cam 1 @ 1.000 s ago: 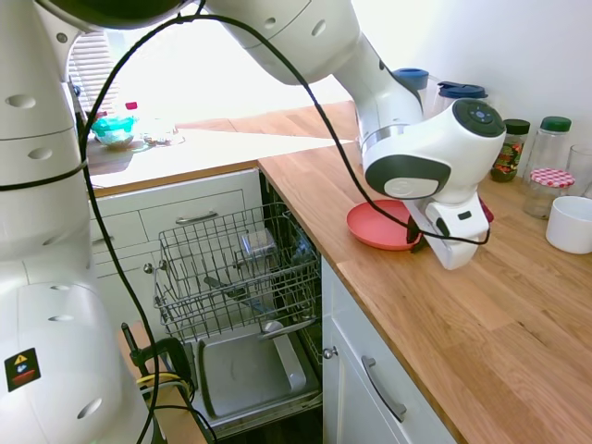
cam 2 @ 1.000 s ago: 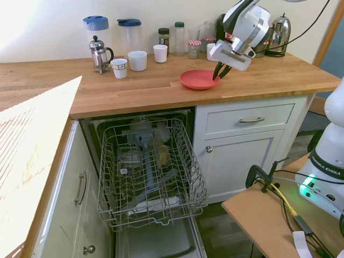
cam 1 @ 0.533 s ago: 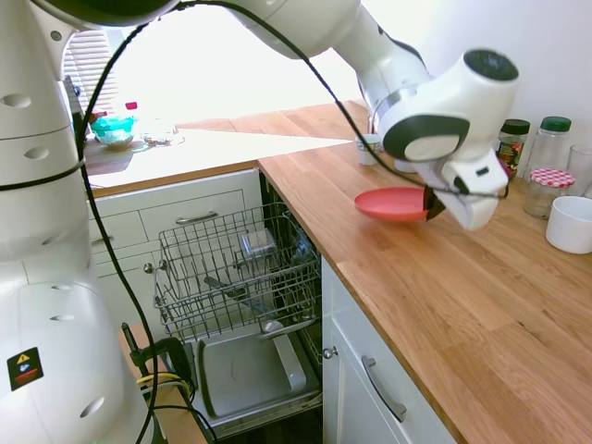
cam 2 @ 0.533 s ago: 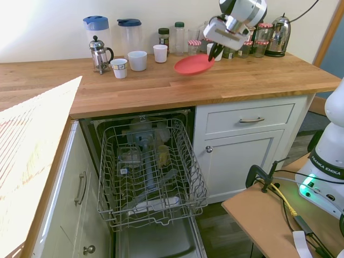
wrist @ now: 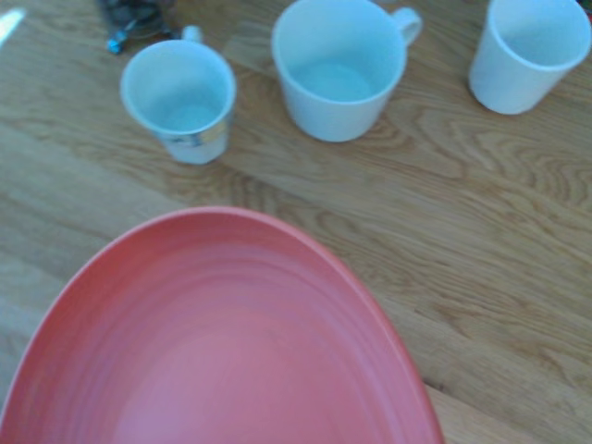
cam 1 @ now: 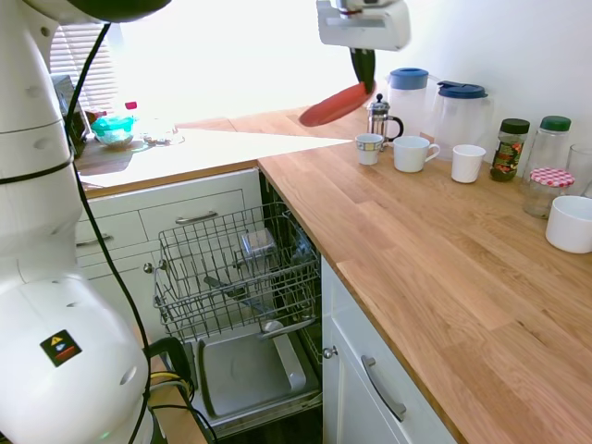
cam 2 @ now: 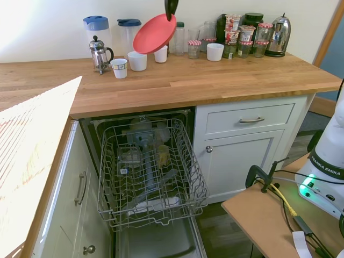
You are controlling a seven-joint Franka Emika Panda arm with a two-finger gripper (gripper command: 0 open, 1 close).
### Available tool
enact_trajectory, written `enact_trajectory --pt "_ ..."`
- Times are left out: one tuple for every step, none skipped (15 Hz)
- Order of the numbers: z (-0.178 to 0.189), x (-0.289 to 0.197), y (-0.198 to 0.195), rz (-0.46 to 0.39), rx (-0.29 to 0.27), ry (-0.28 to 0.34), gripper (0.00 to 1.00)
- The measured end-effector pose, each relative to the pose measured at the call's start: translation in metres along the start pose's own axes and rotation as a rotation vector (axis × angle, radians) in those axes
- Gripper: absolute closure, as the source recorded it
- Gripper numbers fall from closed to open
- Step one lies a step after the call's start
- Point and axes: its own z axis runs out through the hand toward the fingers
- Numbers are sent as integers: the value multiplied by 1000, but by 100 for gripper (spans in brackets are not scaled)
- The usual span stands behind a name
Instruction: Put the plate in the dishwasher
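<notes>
Wrist view: coral-red plate (wrist: 222, 342), ridged, tilted, pinched at its rim by the gripper (cam 2: 171, 9). Three white mugs (wrist: 338, 67) stand on the counter (cam 1: 444, 277) below; dishwasher (cam 2: 150, 166) rack open.

My arm: raised high. My pincer (cam 1: 363, 67): pointing down, fingers closed on the rim of the plate (cam 2: 155, 34), carried tilted.

Glossy white rounded arm (cam 1: 55, 277) with black cable, round screw recesses, small yellow-triangle warning sticker
</notes>
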Motion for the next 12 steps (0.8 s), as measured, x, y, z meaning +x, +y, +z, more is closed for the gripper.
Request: enact_trajectory --pt "-8 -27 -21 -57 -39 34 100" --pt "-7 -51 -40 -114 -76 67 100" --pt "5 -77 -56 -174 -109 98 100" --pt "24 -104 -69 -237 -144 126 100" --pt "47 -133 -77 -300 -178 145 100" --pt "76 -165 -79 -361 -211 165 100" --pt "105 -202 -77 -427 -244 187 100" --pt "131 -245 -71 -493 -272 209 100" --pt "154 -288 -62 -559 -293 234 100" --pt "176 -330 -47 -627 -310 264 100" --pt "196 -370 -31 -695 -319 299 100" --pt "216 -402 -19 -761 -326 339 100"
